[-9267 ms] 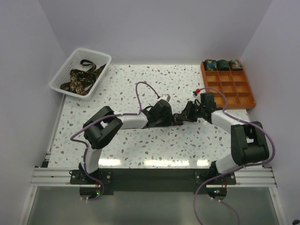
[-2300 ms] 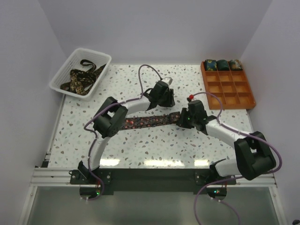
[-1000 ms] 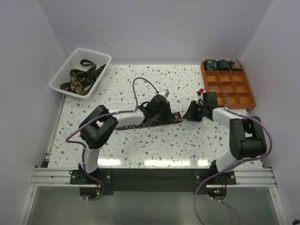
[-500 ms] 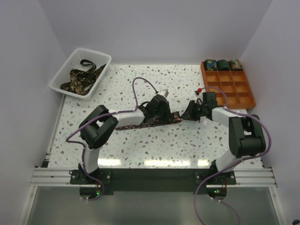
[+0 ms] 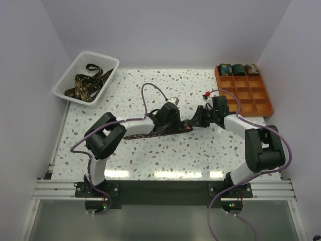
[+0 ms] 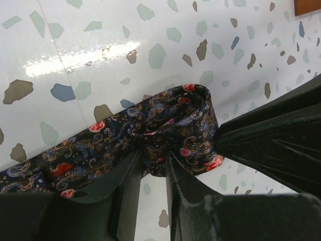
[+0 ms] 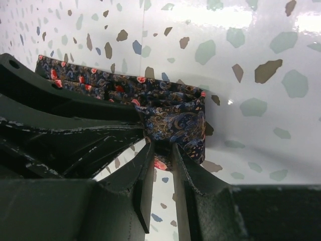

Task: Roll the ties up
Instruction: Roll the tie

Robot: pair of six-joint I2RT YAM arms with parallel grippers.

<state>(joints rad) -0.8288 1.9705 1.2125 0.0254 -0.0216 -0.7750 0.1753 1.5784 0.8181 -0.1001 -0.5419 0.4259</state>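
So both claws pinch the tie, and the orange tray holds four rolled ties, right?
No: the top external view shows three rolled ties in the orange tray, not four. The left claw and right claw do pinch the tie.

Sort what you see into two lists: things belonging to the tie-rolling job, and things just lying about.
Job: dark paisley fabric necktie, pinched by left gripper and right gripper; loose dark patterned ties; three compact rolled ties.
Lying about: white mesh plastic basket holding the loose ones; orange gridded tray holding the rolls; speckled white table.
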